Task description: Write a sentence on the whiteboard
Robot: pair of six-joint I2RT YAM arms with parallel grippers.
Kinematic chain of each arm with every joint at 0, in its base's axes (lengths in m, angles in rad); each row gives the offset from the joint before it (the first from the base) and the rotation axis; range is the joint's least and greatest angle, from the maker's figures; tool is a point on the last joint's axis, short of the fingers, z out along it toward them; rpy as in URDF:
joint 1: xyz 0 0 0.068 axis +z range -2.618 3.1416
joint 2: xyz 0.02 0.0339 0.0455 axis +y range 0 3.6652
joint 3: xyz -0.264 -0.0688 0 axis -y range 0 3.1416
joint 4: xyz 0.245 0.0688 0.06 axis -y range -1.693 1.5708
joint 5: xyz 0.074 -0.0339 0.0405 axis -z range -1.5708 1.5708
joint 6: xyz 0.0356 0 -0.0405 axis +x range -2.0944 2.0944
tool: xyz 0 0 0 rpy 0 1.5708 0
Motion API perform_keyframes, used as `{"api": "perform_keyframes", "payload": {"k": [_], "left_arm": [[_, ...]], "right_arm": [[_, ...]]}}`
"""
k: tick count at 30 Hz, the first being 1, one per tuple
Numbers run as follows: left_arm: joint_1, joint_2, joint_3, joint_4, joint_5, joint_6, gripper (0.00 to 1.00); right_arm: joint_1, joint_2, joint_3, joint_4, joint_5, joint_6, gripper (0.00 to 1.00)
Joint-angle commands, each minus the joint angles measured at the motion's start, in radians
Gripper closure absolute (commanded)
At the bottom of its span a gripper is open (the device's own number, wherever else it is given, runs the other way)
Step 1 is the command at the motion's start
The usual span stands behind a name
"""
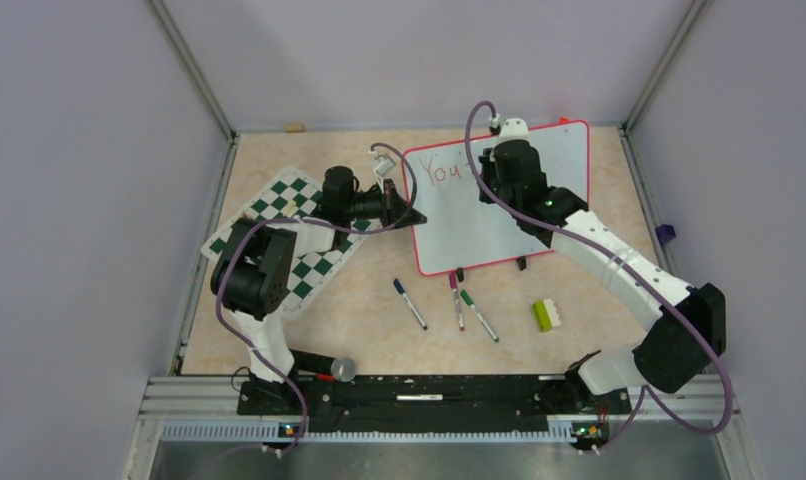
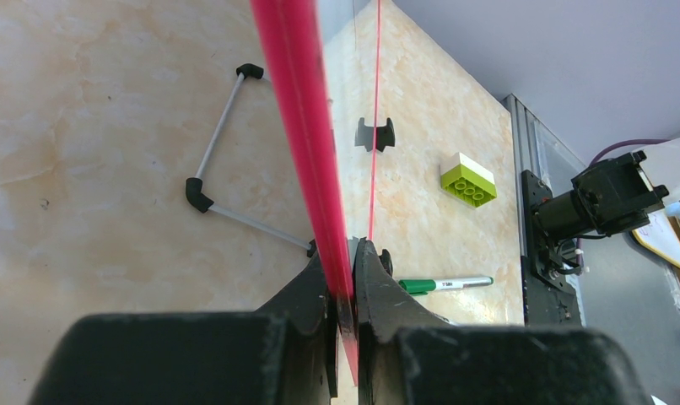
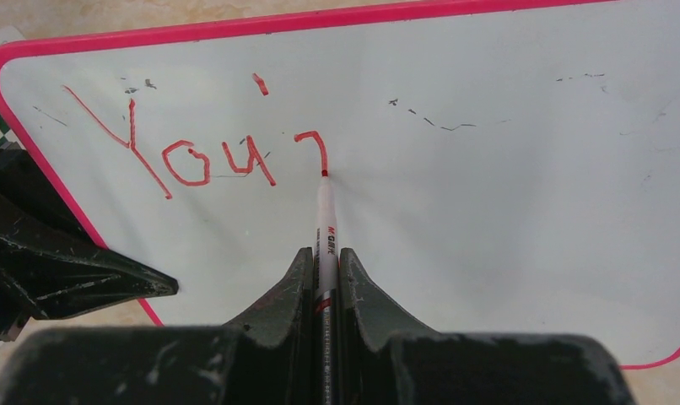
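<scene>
The whiteboard [image 1: 479, 235] is stood at the far middle of the table [image 1: 359, 320], just right of the checkered mat [image 1: 289, 250]. Its pink left edge is clamped between the closed fingers of the left gripper [image 2: 343, 283]. A red marker [image 3: 326, 228], printed "M&G", is gripped by the right gripper [image 3: 324, 274], with its tip touching the board at the end of a hooked stroke. "You'" is written in red before that stroke.

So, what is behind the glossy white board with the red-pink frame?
Behind the whiteboard, a thin grey wire prop with black corner joints rests on the beige table. The left fingers cover where it joins the board.
</scene>
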Motion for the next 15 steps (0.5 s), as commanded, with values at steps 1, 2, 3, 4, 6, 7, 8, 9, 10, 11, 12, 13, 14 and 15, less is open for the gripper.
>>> {"api": "perform_keyframes", "payload": {"k": [1, 2, 3, 4, 6, 7, 8, 9, 10, 11, 12, 13, 14, 15], "left_arm": [[-0.017, 0.018, -0.041, -0.018, -0.001, 0.171, 1.00], [-0.017, 0.018, -0.042, -0.018, -0.001, 0.171, 1.00], [-0.017, 0.019, -0.041, -0.018, -0.001, 0.171, 1.00], [-0.017, 0.018, -0.041, -0.018, -0.002, 0.171, 1.00], [-0.016, 0.018, -0.041, -0.018, -0.001, 0.171, 1.00], [-0.017, 0.017, -0.041, -0.018, -0.001, 0.171, 1.00], [-0.017, 0.018, -0.041, -0.018, -0.002, 0.171, 1.00], [-0.017, 0.018, -0.041, -0.018, -0.002, 0.171, 1.00], [-0.017, 0.020, -0.041, -0.018, -0.001, 0.171, 1.00], [-0.017, 0.020, -0.041, -0.018, -0.001, 0.171, 1.00], [-0.017, 0.020, -0.041, -0.018, -0.001, 0.171, 1.00], [-0.017, 0.020, -0.041, -0.018, -0.001, 0.171, 1.00], [-0.016, 0.019, -0.041, -0.018, 0.000, 0.171, 1.00], [-0.017, 0.020, -0.041, -0.018, 0.000, 0.171, 1.00]], "right_arm": [[-0.016, 0.012, 0.039, 0.015, 0.014, 0.003, 1.00], [-0.017, 0.016, 0.044, 0.014, 0.014, 0.002, 1.00], [-0.016, 0.020, 0.049, 0.014, 0.014, 0.000, 1.00], [-0.017, 0.022, 0.056, 0.014, 0.016, -0.003, 1.00], [-0.016, 0.028, 0.065, 0.015, 0.020, -0.006, 1.00], [-0.016, 0.030, 0.070, 0.014, 0.022, -0.008, 1.00], [-0.016, 0.032, 0.074, 0.014, 0.023, -0.009, 1.00], [-0.016, 0.034, 0.079, 0.014, 0.025, -0.010, 1.00], [-0.017, 0.037, 0.083, 0.014, 0.026, -0.011, 1.00], [-0.017, 0.039, 0.086, 0.014, 0.027, -0.013, 1.00], [-0.017, 0.039, 0.091, 0.014, 0.028, -0.014, 1.00], [-0.017, 0.042, 0.093, 0.014, 0.030, -0.016, 1.00], [-0.017, 0.043, 0.095, 0.014, 0.031, -0.015, 1.00], [-0.017, 0.046, 0.098, 0.014, 0.035, -0.016, 1.00]]}}
